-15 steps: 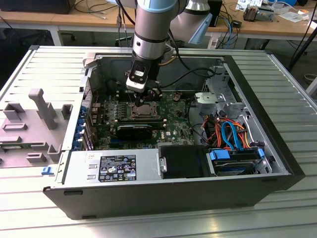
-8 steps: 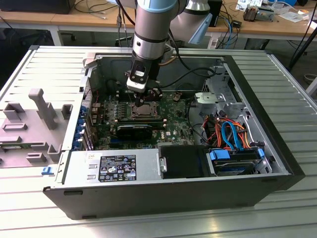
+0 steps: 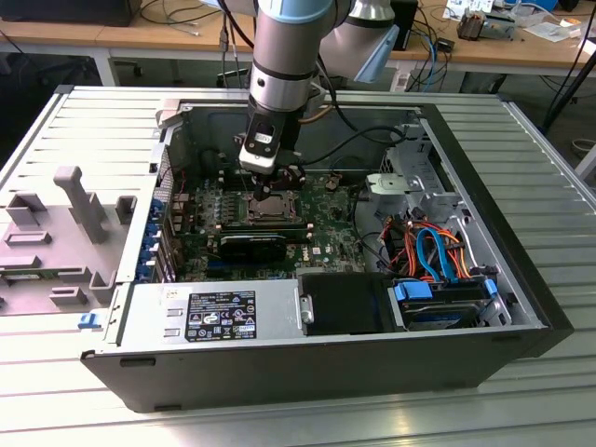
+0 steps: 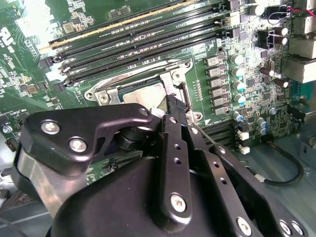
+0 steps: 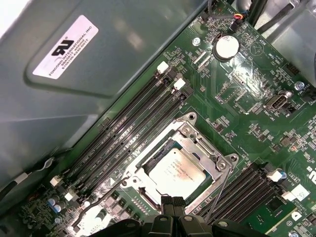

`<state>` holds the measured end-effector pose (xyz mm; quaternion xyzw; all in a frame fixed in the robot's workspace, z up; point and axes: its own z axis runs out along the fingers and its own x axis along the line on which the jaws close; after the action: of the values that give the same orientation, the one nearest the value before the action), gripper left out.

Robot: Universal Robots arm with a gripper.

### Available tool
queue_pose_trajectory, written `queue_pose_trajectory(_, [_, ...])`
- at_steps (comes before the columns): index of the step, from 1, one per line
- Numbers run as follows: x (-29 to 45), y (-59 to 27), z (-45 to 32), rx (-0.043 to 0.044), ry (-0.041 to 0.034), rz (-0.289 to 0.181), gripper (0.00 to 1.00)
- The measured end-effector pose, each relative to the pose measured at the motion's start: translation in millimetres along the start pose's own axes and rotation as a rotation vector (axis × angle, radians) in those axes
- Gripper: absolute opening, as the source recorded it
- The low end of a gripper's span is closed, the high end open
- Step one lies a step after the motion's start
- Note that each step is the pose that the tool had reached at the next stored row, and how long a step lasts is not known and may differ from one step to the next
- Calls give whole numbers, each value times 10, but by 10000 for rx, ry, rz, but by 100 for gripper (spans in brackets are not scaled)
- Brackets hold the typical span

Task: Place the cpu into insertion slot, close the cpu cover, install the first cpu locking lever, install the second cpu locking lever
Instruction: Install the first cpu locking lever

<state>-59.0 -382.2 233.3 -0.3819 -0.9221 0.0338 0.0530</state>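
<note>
silver-grey cpu (image 5: 175, 173) sits in the insertion slot (image 5: 143, 191) on the green motherboard (image 5: 247, 94), with the cpu cover (image 5: 202, 148) lying flat around it. the black tool (image 5: 173, 201), fingertips pressed together, is at the socket's edge inside the open computer case (image 3: 326, 372).

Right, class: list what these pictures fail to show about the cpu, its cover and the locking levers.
- First wrist view: the cpu is framed by the cpu cover, but the locking lever runs beneath the gripper, so its end is hidden.
- Second wrist view: the gripper's black body hides the near half of the cpu and cpu cover.
- Exterior view: the gripper blocks only an edge of the socket, but the cpu and cpu cover are small.
</note>
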Motion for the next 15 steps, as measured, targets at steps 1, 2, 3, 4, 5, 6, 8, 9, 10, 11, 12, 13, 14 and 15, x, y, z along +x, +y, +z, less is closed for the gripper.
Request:
queue_pose_trajectory(1, [0, 0, 0, 0, -1, -13, 11])
queue_pose_trajectory(2, [0, 0, 0, 2, -3, -30, 11])
queue_pose_trajectory(3, [0, 0, 0, 4, -6, -59, 11])
queue_pose_trajectory(4, [0, 0, 0, 5, -7, -72, 11])
queue_pose_trajectory(5, [0, 0, 0, 6, -9, -90, 11])
queue_pose_trajectory(6, [0, 0, 0, 7, -11, -103, 11])
queue_pose_trajectory(8, [0, 0, 0, 9, -14, -130, 11])
queue_pose_trajectory(9, [0, 0, 0, 10, -15, -141, 11])
queue_pose_trajectory(10, [0, 0, 0, 11, -16, -159, 11])
queue_pose_trajectory(11, [0, 0, 0, 12, -18, -172, 11])
queue_pose_trajectory(12, [0, 0, 0, 13, -19, -191, 11])
queue_pose_trajectory(13, [0, 0, 0, 16, -23, -215, 11])
queue_pose_trajectory(14, [0, 0, 0, 17, -24, -236, 11])
queue_pose_trajectory(15, [0, 0, 0, 18, -26, -257, 11])
